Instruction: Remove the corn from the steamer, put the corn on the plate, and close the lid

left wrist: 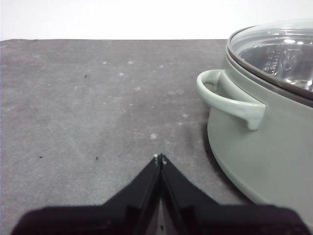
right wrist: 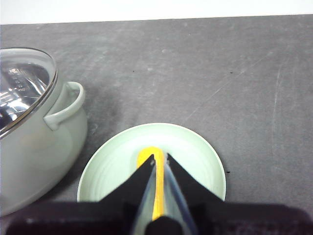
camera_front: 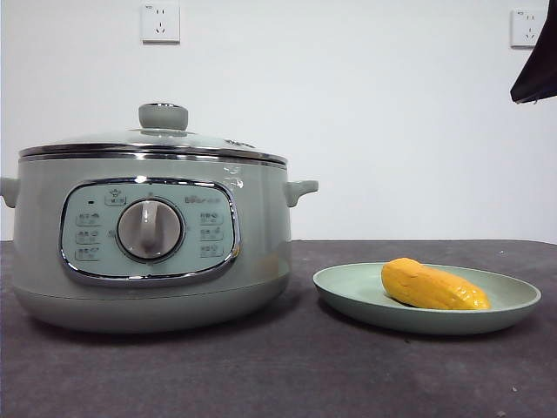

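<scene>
The steamer (camera_front: 261, 252) stands on the left of the table with the glass lid (camera_front: 163, 116) seated on its chrome rim. To its right the yellow-orange corn (camera_front: 433, 287) lies on the pale green plate (camera_front: 348, 283). My right gripper (right wrist: 160, 157) hangs high above the plate (right wrist: 195, 156), its jaws a narrow gap apart and holding nothing; the corn (right wrist: 145, 157) shows below them. It appears as a black tip (camera_front: 535, 61) at the top right corner. My left gripper (left wrist: 160, 157) is shut and empty over bare table beside the steamer's side handle (left wrist: 230, 98).
A dark grey mat (camera_front: 278, 374) covers the table. A white wall with two sockets (camera_front: 160, 22) stands behind. The steamer's second side handle (right wrist: 66, 105) points toward the plate, with a small gap between pot and plate.
</scene>
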You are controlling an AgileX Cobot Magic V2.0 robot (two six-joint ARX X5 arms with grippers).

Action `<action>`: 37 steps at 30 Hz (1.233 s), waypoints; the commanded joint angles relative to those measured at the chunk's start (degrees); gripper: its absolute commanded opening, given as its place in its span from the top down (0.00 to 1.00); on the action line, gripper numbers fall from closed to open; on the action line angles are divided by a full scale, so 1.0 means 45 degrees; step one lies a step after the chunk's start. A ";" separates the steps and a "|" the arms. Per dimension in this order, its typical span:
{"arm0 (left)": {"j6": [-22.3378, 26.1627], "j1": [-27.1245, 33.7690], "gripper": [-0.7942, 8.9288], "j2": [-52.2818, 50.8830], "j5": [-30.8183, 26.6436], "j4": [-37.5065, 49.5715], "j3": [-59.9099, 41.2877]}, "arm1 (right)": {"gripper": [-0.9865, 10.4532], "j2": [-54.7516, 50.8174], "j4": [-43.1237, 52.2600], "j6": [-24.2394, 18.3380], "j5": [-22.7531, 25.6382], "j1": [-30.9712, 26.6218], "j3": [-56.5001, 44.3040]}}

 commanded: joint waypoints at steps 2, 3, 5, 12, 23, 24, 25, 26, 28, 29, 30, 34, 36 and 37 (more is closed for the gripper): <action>-0.0078 0.0039 0.92 -0.0039 -0.0034 0.0078 -0.0199 | 0.89 -0.0019 0.0112 0.0121 0.0039 0.0010 -0.0102; -0.0078 0.0039 0.92 -0.0039 -0.0034 0.0078 -0.0199 | 0.89 -0.0019 0.0112 0.0121 0.0039 0.0010 -0.0102; -0.0078 0.0039 0.92 -0.0039 -0.0034 0.0078 -0.0199 | 0.89 -0.0024 0.0112 0.0121 0.0034 0.0010 -0.0102; -0.0078 0.0039 0.92 -0.0039 -0.0034 0.0078 -0.0199 | 0.89 -0.0024 0.0107 0.0112 0.0039 0.0010 -0.0102; -0.0078 0.0039 0.92 -0.0039 -0.0034 0.0078 -0.0199 | 0.89 -0.2511 -0.0306 -0.1841 -0.0097 -0.1394 -0.0957; -0.0078 0.0039 0.92 -0.0039 -0.0034 0.0078 -0.0199 | 0.89 -0.2880 -0.0102 -0.1841 -0.0306 -0.1724 -0.1263; -0.0078 0.0039 0.92 -0.0039 -0.0034 0.0078 -0.0199 | 0.89 -0.3347 0.0219 -0.1846 -0.0763 -0.2142 -0.1666; -0.0078 0.0039 0.92 -0.0039 -0.0034 0.0078 -0.0199 | 0.89 -0.3827 0.0520 -0.1846 -0.1316 -0.2565 -0.2098; -0.0078 0.0039 0.92 -0.0039 -0.0029 0.0078 -0.0199 | 0.89 -0.4711 0.1030 -0.1855 -0.2181 -0.3303 -0.2905; -0.0078 0.0039 0.92 -0.0039 -0.0034 0.0078 -0.0199 | 0.89 -0.5149 0.1180 -0.1851 -0.2448 -0.3623 -0.3298; -0.0078 0.0039 0.92 -0.0039 -0.0034 0.0078 -0.0199 | 0.89 -0.5503 0.1263 -0.1846 -0.2526 -0.3852 -0.3619; -0.0078 0.0039 0.92 -0.0039 -0.0034 0.0078 -0.0199 | 0.89 -0.6781 0.1248 -0.1851 -0.3016 -0.4609 -0.4784; -0.0078 0.0039 0.92 -0.0039 -0.0034 0.0078 -0.0199 | 0.89 -0.7266 0.1243 -0.1846 -0.3016 -0.4896 -0.5207; -0.0078 0.0039 0.92 -0.0039 -0.0034 0.0078 -0.0199 | 0.89 -0.7490 0.1248 -0.1851 -0.3016 -0.5013 -0.5411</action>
